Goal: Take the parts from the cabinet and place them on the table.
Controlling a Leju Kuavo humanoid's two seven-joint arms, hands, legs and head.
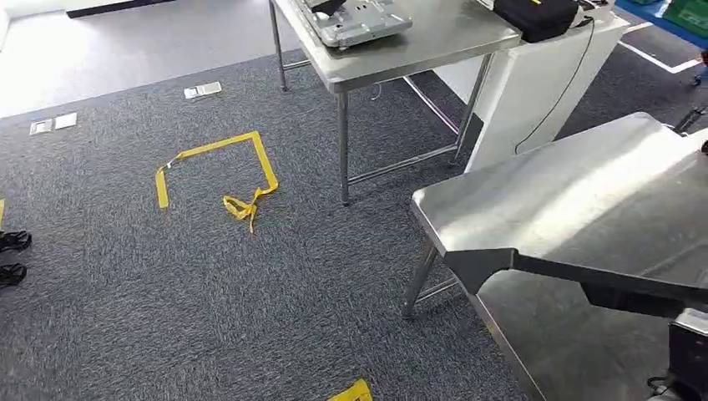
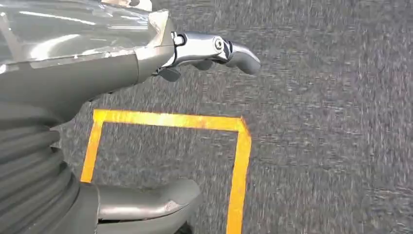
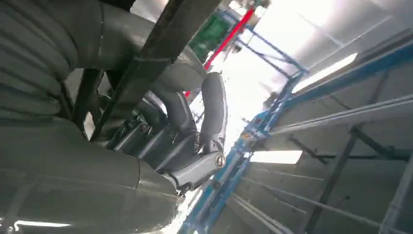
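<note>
- A dark flat part [image 1: 576, 280] with a long bar is held in the right hand above the steel table [image 1: 584, 184] at 4 o'clock in the head view.
- In the right wrist view the right hand [image 3: 185, 131] has its fingers [image 3: 214, 109] curled around a dark bar [image 3: 151, 58], gripping it.
- In the left wrist view the left hand [image 2: 146, 63] hangs over grey carpet [image 2: 331, 122] and yellow tape [image 2: 234, 146], fingers [image 2: 229, 51] apart, holding nothing.
- A second table [image 1: 434, 42] stands at 12 o'clock.

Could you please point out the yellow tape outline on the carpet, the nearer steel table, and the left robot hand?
Yellow tape outline [image 1: 259, 154], head view: on its far right corner.
Nearer steel table [image 1: 568, 188], head view: on bare tabletop.
Left robot hand [image 2: 160, 63], left wrist view: on its grey palm, near the silver finger.
</note>
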